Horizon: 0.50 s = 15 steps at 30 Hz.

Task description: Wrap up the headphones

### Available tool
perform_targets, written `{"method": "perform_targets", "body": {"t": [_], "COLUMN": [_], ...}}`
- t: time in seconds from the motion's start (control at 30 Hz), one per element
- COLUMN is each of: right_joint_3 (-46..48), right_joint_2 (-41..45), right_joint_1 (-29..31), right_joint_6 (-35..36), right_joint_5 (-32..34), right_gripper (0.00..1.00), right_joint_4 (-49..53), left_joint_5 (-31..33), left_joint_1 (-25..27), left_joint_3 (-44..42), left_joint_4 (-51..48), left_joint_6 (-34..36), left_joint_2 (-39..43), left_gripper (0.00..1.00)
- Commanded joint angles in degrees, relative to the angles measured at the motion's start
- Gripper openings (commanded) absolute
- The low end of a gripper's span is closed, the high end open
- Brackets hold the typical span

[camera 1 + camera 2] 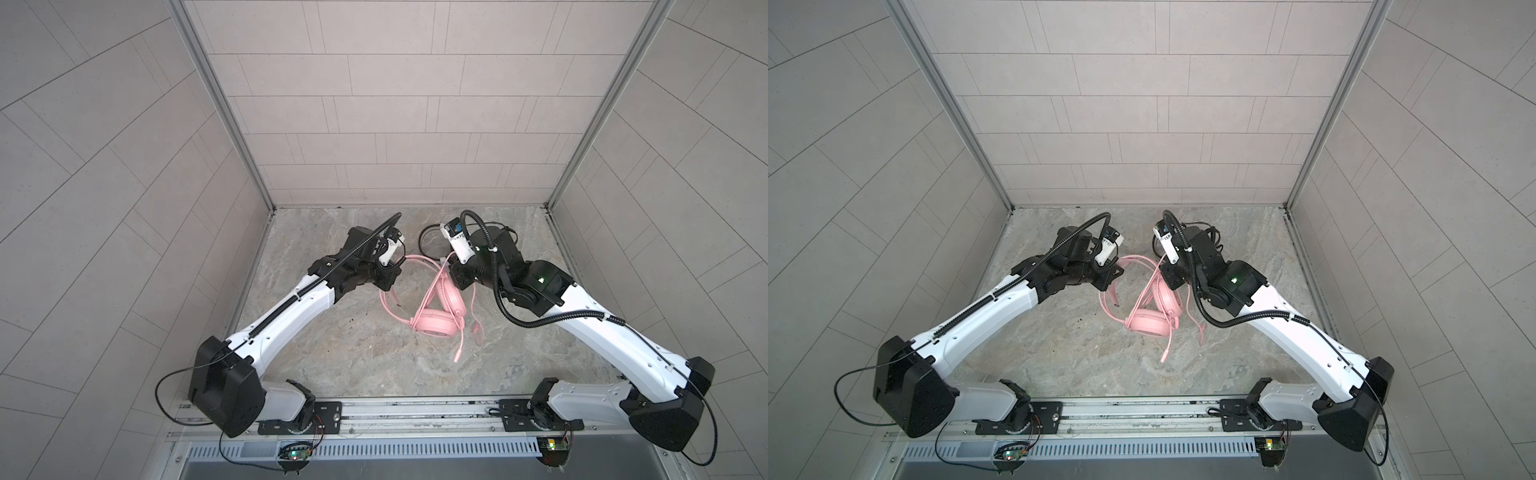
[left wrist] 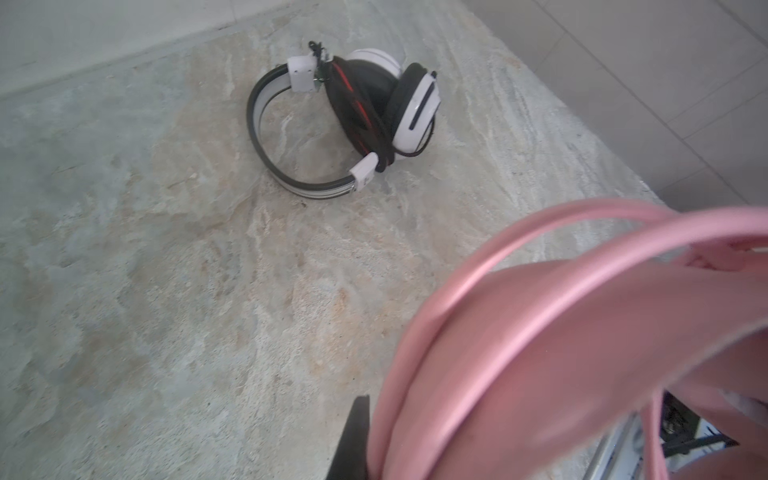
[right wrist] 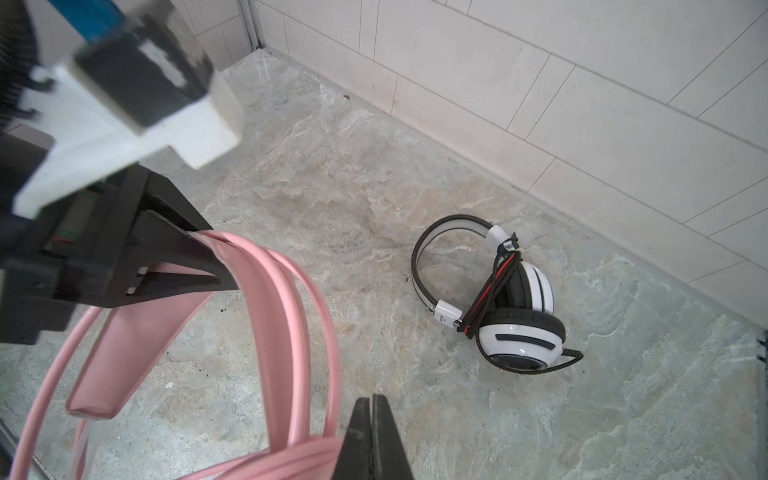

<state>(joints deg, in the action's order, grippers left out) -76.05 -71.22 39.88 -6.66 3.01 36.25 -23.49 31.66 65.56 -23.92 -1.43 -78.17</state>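
Front headset [image 1: 432, 328] lies mid-tabletop [image 1: 332, 365], and behind it, just a touch right and nearer the back wall [image 1: 395, 124], sits the rear headset [image 3: 519, 345]. Left claw [image 1: 395, 270] meets the front headset's left side, right claw [image 1: 449, 268] its right.

No legible text was recorded in any view. A small dark mark on the slider [image 3: 448, 312] of the white-and-black headset [image 3: 519, 332] was too small to read. Printing on the right arm's white camera housing [image 1: 458, 243] was blurred.

Twin overhead views of the whole tabletop [image 1: 332, 353]; close wrist views, both with the white-and-black headset [image 2: 415, 112].
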Motion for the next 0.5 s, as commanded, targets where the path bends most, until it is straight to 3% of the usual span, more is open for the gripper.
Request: {"method": "perform_targets", "body": {"t": [0.0,0.47], "right_joint_3": [-0.2,8.0], "right_joint_2": [-0.2,1.4], "right_joint_1": [-2.5,-5.7], "right_joint_6": [-1.6,-5.1], "right_joint_5": [-0.6,-6.6], "right_gripper": [0.07,0.21], "right_joint_4": [-1.6,-6.3], "left_joint_5": [-10.6,-15.1], "left_joint_1": [0.9,0.2], "left_joint_3": [0.2,-2.8], "left_joint_4": [1.8,8.8], "left_joint_6": [2.6,-1.4], "left_joint_2": [2.1,4.7], "left_gripper": [0.00,0.00]}}
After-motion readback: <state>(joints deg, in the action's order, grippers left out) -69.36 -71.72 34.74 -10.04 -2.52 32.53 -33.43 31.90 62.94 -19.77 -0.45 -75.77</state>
